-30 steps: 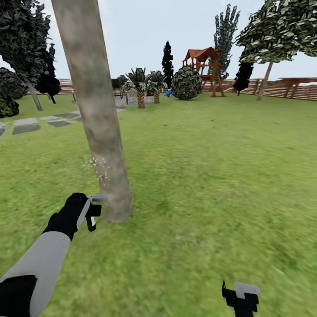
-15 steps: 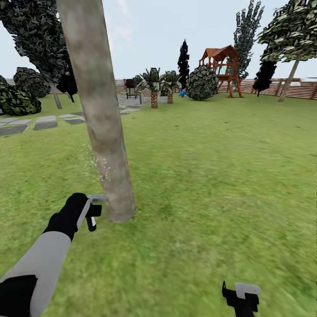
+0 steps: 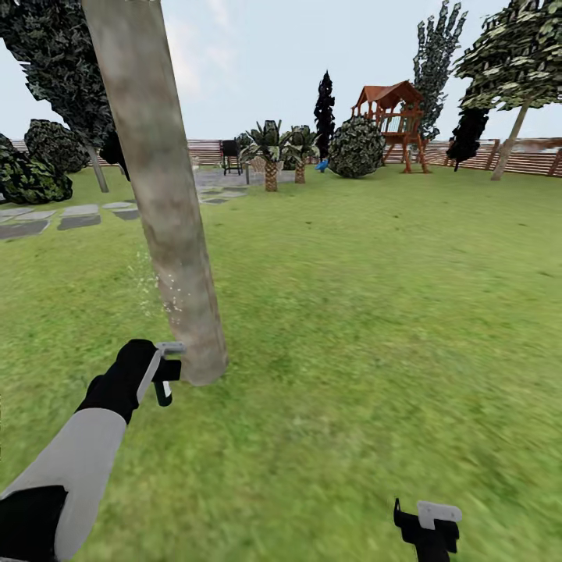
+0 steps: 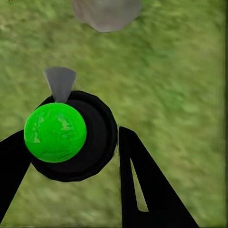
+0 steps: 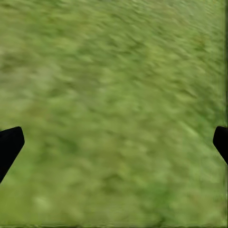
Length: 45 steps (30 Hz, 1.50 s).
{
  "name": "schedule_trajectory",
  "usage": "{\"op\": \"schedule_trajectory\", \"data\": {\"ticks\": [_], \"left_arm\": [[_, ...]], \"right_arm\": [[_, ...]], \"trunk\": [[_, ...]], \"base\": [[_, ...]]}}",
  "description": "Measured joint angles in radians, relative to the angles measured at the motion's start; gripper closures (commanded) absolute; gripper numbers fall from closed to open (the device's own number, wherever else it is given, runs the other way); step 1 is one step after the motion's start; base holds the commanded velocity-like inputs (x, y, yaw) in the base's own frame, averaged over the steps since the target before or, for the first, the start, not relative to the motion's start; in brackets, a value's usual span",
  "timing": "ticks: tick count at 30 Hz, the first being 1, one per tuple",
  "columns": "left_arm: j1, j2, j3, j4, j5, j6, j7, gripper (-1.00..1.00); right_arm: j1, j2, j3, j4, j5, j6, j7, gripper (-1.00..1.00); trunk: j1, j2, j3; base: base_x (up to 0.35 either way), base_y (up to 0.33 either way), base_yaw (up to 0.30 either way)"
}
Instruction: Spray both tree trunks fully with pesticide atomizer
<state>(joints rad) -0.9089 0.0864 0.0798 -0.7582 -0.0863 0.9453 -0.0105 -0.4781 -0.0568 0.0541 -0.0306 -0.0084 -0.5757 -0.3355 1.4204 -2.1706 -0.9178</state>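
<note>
1. Head view: the left gripper (image 3: 165, 373), closed on the pesticide atomizer (image 3: 170, 350), sits just beside the base of the tree trunk (image 3: 160, 195); pale flecks mark the bark above it. The right gripper (image 3: 426, 524) hangs low over the lawn (image 3: 375, 312); a second tree (image 3: 511, 70) stands by the fence (image 3: 538, 160)
2. Left wrist view: fingers (image 4: 142, 185) flank the atomizer's black body with green dome (image 4: 55, 132)
3. Right wrist view: fingertips (image 5: 9, 145) spread wide over grass, holding nothing
</note>
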Motion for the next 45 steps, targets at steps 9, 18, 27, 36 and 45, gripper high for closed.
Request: {"op": "schedule_trajectory", "data": {"ticks": [9,18,27,36,45], "left_arm": [[-0.102,-0.046,-0.003,0.000,0.003,0.010,0.000,1.00],[-0.279,-0.064,-0.002,0.003,-0.002,0.049,-0.001,1.00],[-0.266,-0.062,-0.009,-0.002,-0.006,0.047,-0.002,1.00],[-0.265,-0.063,-0.009,0.000,-0.006,0.046,-0.002,1.00],[-0.265,-0.063,-0.006,0.000,-0.008,0.047,-0.002,1.00]], "right_arm": [[0.000,0.000,0.000,0.000,0.000,0.000,0.000,-1.00],[0.000,0.000,0.000,-0.001,0.000,0.000,0.000,-1.00],[0.000,-0.001,0.000,0.001,0.000,0.000,0.000,-1.00],[0.000,-0.002,0.000,0.001,0.000,0.000,0.000,-1.00],[0.000,-0.002,0.000,0.001,0.000,0.000,0.000,-1.00]], "trunk": [[-0.001,0.000,0.000],[0.000,0.000,0.000],[-0.001,0.000,0.000],[-0.001,0.000,0.000],[-0.001,0.000,0.000]], "base": [[-0.021,-0.014,0.196],[0.000,0.000,0.278],[0.115,-0.127,0.055],[0.182,-0.212,0.000],[0.120,-0.251,0.000]]}}
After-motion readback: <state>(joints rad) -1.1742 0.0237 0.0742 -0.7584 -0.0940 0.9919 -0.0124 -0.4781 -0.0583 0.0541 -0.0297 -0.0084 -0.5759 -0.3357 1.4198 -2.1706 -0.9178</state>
